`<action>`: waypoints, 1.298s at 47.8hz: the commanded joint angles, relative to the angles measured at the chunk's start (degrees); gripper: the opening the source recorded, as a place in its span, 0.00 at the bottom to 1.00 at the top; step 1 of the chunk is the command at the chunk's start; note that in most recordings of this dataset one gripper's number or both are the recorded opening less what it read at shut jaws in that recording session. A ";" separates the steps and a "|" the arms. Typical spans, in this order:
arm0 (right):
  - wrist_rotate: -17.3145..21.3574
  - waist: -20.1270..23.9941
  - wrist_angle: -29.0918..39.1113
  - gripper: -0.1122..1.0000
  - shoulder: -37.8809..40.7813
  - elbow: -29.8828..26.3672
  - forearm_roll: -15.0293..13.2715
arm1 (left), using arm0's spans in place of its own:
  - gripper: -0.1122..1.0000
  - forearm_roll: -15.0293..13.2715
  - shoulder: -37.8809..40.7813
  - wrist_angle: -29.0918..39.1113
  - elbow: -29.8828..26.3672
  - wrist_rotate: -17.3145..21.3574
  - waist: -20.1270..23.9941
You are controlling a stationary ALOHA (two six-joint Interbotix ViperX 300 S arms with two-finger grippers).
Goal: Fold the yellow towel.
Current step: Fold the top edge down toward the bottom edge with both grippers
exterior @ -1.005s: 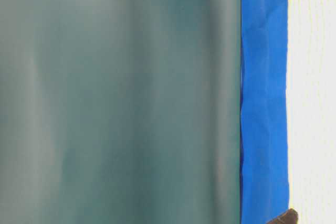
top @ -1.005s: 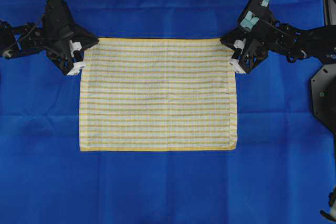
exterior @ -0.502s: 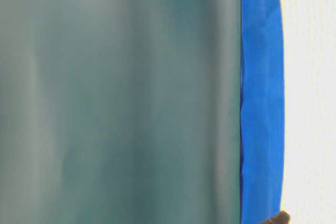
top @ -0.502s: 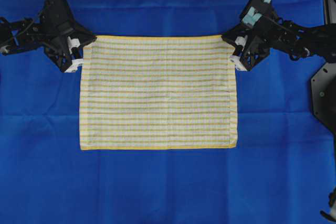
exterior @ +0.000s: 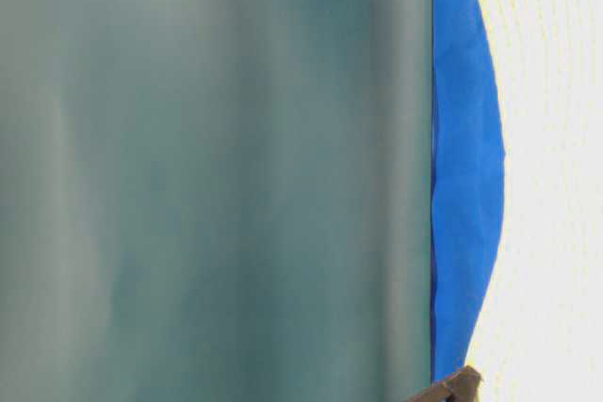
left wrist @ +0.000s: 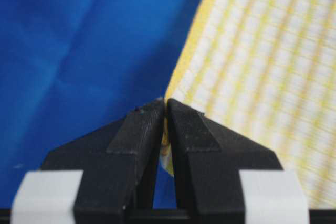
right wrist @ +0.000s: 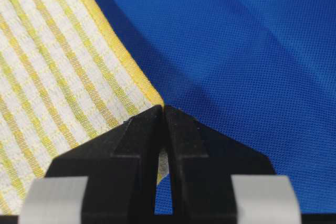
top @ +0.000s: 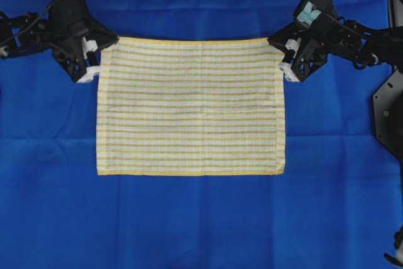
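The thin rectangular yellow-and-white checked woven towel (top: 190, 106) lies spread on the large plain blue cloth (top: 201, 225) that covers the table. Its near edge and most of its body rest flat. Its two far corners are each pinched by a gripper, and the far edge sags slightly between them.

The overhead view alone shows the whole towel and both black arms at once: the left gripper (top: 96, 62) at the far-left corner, the right gripper (top: 286, 61) at the far-right corner.

The left wrist view gives what the overhead one cannot: the left gripper (left wrist: 165, 109) has its two black fingers (left wrist: 137, 129) pressed together on the towel's yellow hemmed corner, with the cloth hanging away to the right above the blue cloth (left wrist: 79, 40).

The right wrist view shows the right gripper (right wrist: 163, 113) clenched the same way on the other corner, the towel (right wrist: 47, 77) stretching to the left.

The table-level view, turned sideways, shows only a blurred grey-green backdrop (exterior: 207, 185), a strip of blue cloth (exterior: 466, 185) and the overexposed towel (exterior: 556, 185) bulging towards it; dark gripper tips sit at the top and bottom edges.
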 commanded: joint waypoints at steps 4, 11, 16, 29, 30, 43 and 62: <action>0.18 2.81 1.85 0.12 -4.04 0.09 0.53 | 0.13 0.00 -4.66 0.18 1.41 -0.35 -3.52; 0.62 6.42 2.46 0.12 -6.59 1.23 2.11 | 0.13 -0.09 -8.88 0.18 4.04 -1.85 -7.56; 1.05 10.37 2.46 0.12 -8.17 2.37 3.52 | 0.13 -0.09 -10.90 0.26 5.62 -3.43 -10.28; 1.49 21.09 2.46 0.12 -9.76 4.04 7.29 | 0.13 -0.09 -12.66 0.26 7.91 -8.17 -18.63; 1.49 21.71 2.46 0.12 -9.76 4.04 7.56 | 0.13 -0.09 -12.57 0.26 7.91 -8.35 -19.34; 1.49 29.79 2.46 0.12 -9.76 4.04 10.55 | 0.13 -0.09 -12.22 0.44 7.91 -12.13 -28.04; 1.49 36.83 2.46 0.12 -9.23 3.69 13.54 | 0.13 -0.09 -8.70 0.79 4.57 -15.91 -36.12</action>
